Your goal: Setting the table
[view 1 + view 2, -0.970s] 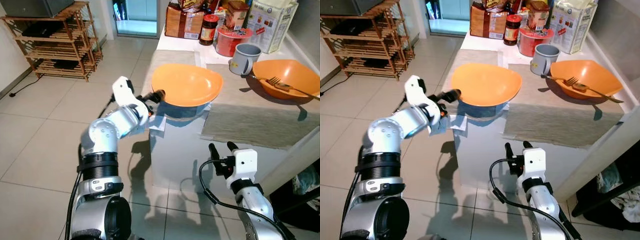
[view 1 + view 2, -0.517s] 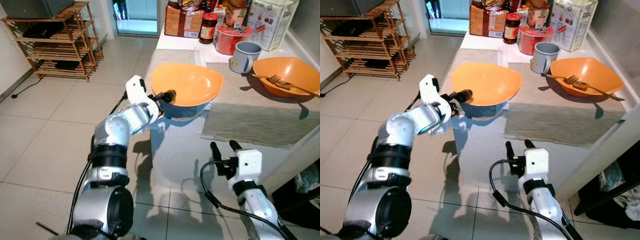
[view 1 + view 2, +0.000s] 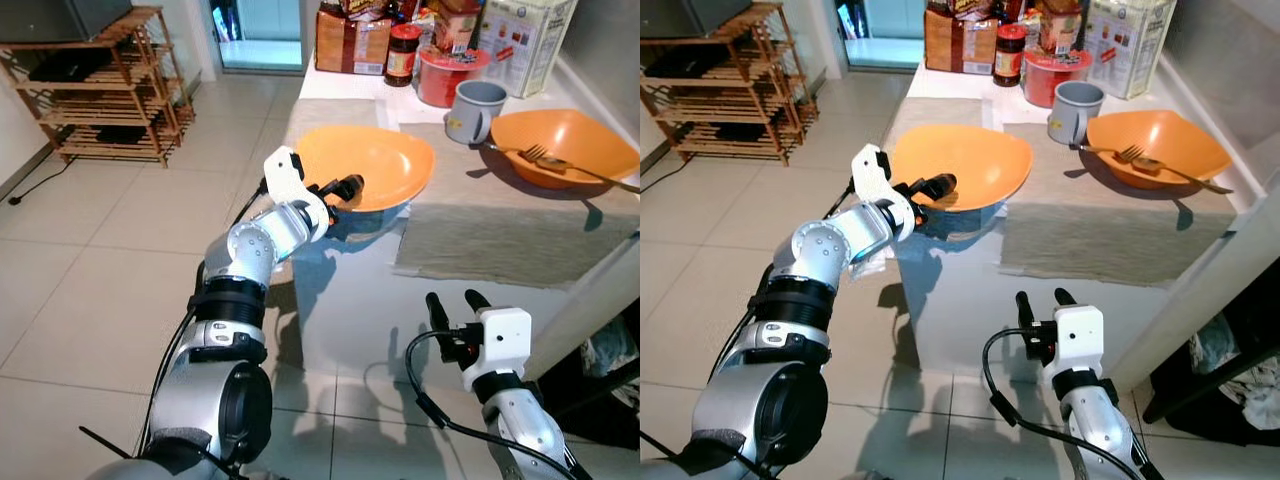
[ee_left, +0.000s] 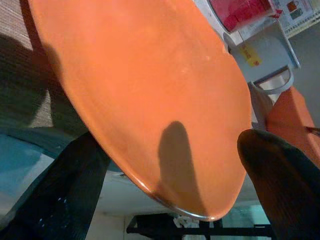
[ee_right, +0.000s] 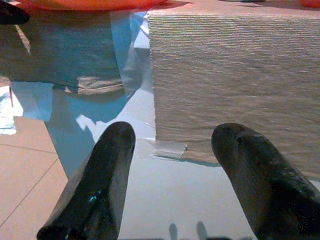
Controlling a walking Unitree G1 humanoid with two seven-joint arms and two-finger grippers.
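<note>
An orange bowl (image 3: pixel 375 160) sits on a mat at the table's near left corner, its rim reaching past the edge. My left gripper (image 3: pixel 345 188) is open and straddles that rim. In the left wrist view one finger (image 4: pixel 60 195) is under the bowl (image 4: pixel 150 90), and the other finger (image 4: pixel 285 185) hovers over its inside and casts a shadow there. A second orange bowl (image 3: pixel 565 145) with a fork (image 3: pixel 548 160) in it stands at the right. My right gripper (image 3: pixel 453 302) is open, low in front of the table, facing a woven placemat (image 5: pixel 225 75).
A grey mug (image 3: pixel 473 97), a red tub (image 3: pixel 445 75), a jar (image 3: pixel 402 52), a carton (image 3: pixel 525 40) and a brown packet (image 3: pixel 345 40) crowd the table's far end. A bare grey placemat (image 3: pixel 500 235) lies at the near edge. A wooden shelf (image 3: pixel 100 90) stands at far left on the tiled floor.
My left gripper has pushed farther in over the orange bowl's rim, toward its middle. The camera has shifted a little. The right gripper hangs as before.
</note>
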